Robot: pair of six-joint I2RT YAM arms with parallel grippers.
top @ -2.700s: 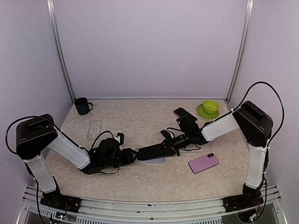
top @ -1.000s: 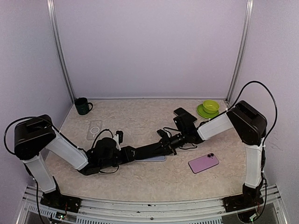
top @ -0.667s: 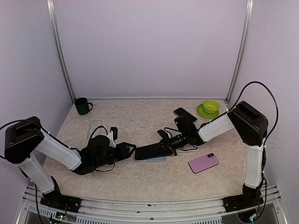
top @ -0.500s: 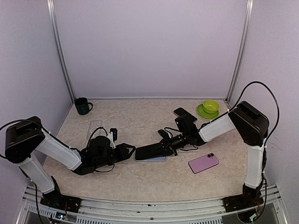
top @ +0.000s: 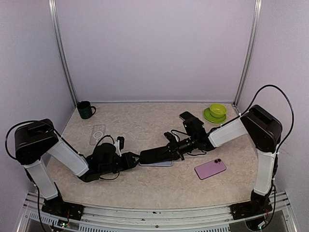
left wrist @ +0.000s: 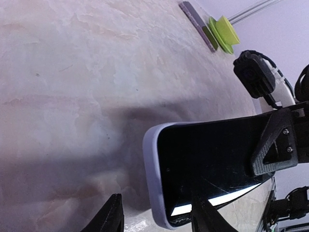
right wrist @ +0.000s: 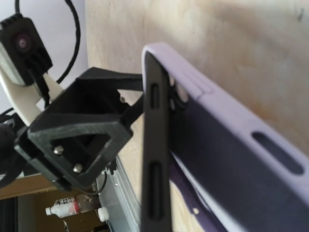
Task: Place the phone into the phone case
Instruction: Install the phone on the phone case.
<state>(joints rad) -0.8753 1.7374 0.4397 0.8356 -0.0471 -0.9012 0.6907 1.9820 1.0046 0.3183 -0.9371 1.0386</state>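
Observation:
The black phone (top: 155, 155) lies tilted over the lavender phone case (top: 159, 164) at the table's middle. My right gripper (top: 175, 149) is shut on the phone's right end. In the right wrist view the phone's edge (right wrist: 154, 159) stands raised at an angle above the case (right wrist: 227, 140). In the left wrist view the phone's screen (left wrist: 207, 159) sits inside the case's rim (left wrist: 152, 179) at the left end. My left gripper (left wrist: 157, 220) is open, its fingers (left wrist: 113, 217) either side of that end's near corner, touching nothing I can see.
A pink phone (top: 210, 168) lies right of the case. A dark phone (top: 188, 116), a green bowl on a plate (top: 217, 110), a dark mug (top: 86, 109) and a clear case (top: 98, 134) sit further back.
My left gripper drew back to the left from the case, then came in again to its left end. The right gripper still holds the phone tilted over the case.

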